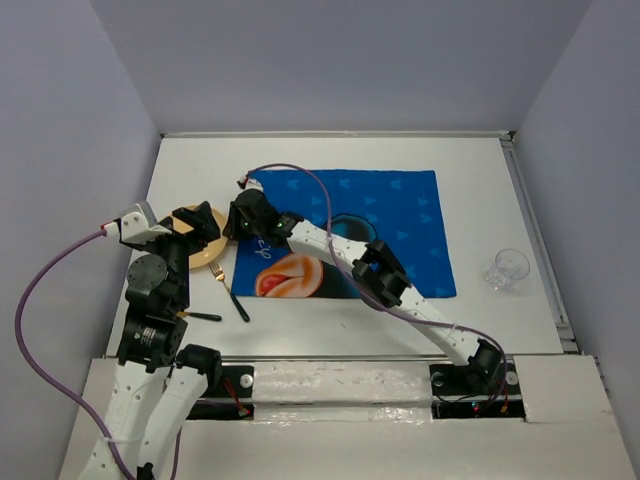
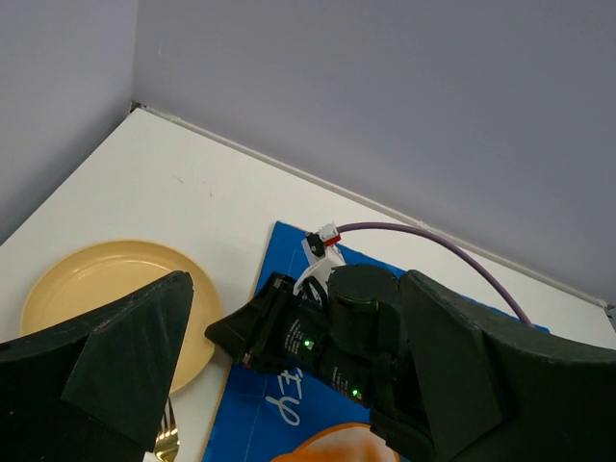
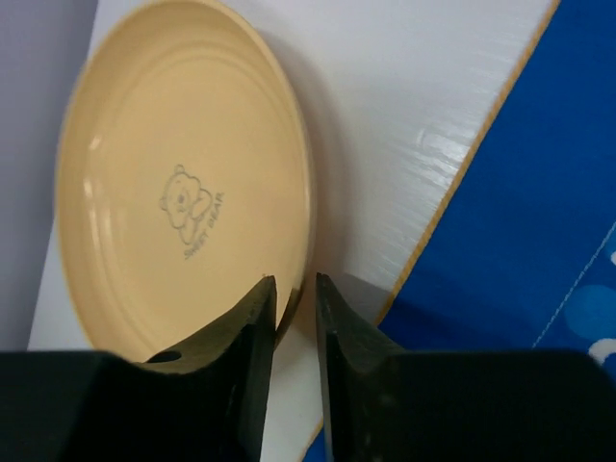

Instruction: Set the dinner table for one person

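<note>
Yellow plate (image 3: 144,115) rim pinched by R fingers (image 3: 245,371), L fingers (image 2: 125,356) spread wide, empty, over white table (image 1: 400,155)

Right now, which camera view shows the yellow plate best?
The right wrist view: the plate is close and nearly whole, bear print clear, with the right fingers at its rim. The left wrist view shows it partly behind a left finger; the top view shows only a part under the left arm.

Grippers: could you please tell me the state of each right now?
Left gripper: open, empty.
Right gripper: closed on the yellow plate's rim.
</note>
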